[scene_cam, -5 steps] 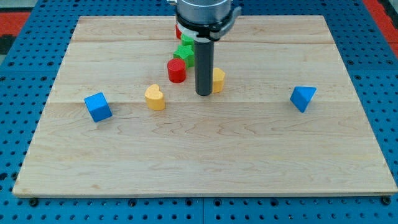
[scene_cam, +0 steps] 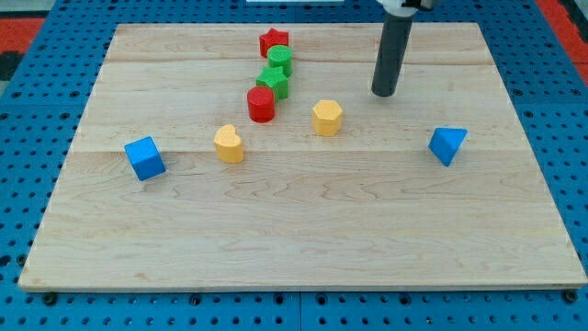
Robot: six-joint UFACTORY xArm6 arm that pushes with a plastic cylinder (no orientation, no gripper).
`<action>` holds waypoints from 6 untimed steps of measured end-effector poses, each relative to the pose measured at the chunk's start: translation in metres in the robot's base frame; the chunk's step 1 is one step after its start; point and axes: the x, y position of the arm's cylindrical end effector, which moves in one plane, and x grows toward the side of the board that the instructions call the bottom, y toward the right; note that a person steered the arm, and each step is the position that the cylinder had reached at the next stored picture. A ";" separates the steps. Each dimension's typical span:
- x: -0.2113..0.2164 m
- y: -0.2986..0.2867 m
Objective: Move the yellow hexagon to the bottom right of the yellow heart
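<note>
The yellow hexagon (scene_cam: 327,118) sits near the middle of the wooden board, to the right of and slightly above the yellow heart (scene_cam: 229,144). My tip (scene_cam: 383,94) rests on the board up and to the right of the hexagon, about a block's width away from it, not touching any block.
A red cylinder (scene_cam: 261,104) stands left of the hexagon. Above it lie a green star (scene_cam: 273,82), a green cylinder (scene_cam: 280,61) and a red star (scene_cam: 274,41). A blue cube (scene_cam: 145,158) is at the left and a blue triangular block (scene_cam: 446,144) at the right.
My tip has moved right and up, from the hexagon's left side to a spot up and right of it. The hexagon and the blocks behind the rod now show fully.
</note>
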 end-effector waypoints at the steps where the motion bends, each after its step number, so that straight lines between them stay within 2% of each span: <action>1: -0.001 -0.013; 4: 0.005 -0.048; 6: 0.046 -0.055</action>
